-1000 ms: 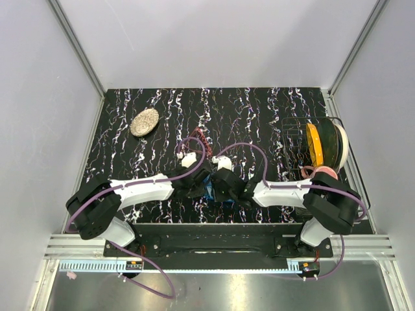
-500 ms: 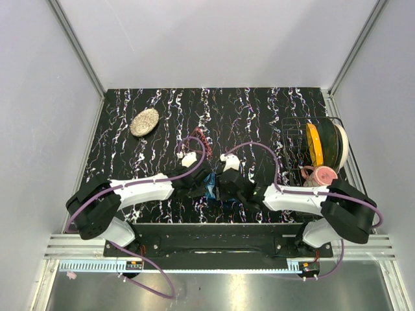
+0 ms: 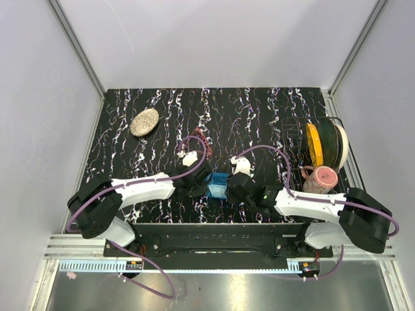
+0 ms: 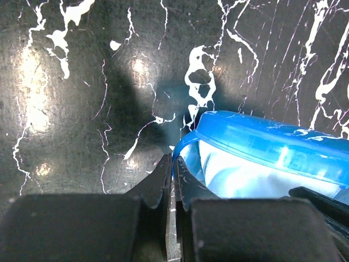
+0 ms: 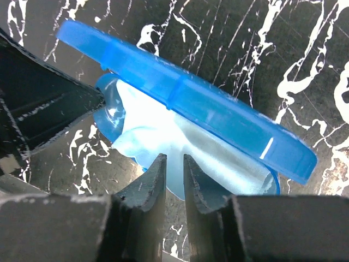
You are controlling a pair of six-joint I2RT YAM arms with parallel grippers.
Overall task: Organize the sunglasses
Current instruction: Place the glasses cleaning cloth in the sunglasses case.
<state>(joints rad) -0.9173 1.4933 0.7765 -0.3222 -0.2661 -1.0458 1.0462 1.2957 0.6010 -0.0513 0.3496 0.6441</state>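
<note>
At the near middle of the table point(image 3: 259, 110), left gripper point(image 4: 170, 164) pressed together, tips against the end rim of the blue case point(image 5: 191, 103); right gripper point(image 5: 173, 164) with fingers a narrow slit apart at the edge of the light blue cloth point(image 5: 152, 136), cannot tell whether it pinches; cloth spills from the half-open case; sunglasses point(image 3: 201, 137), a thin red shape too small for detail, lie farther back on the table, apart from the case.

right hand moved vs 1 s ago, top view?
Yes. The right hand has shifted right, toward the dish rack, and the blue case it was covering now shows.
</note>
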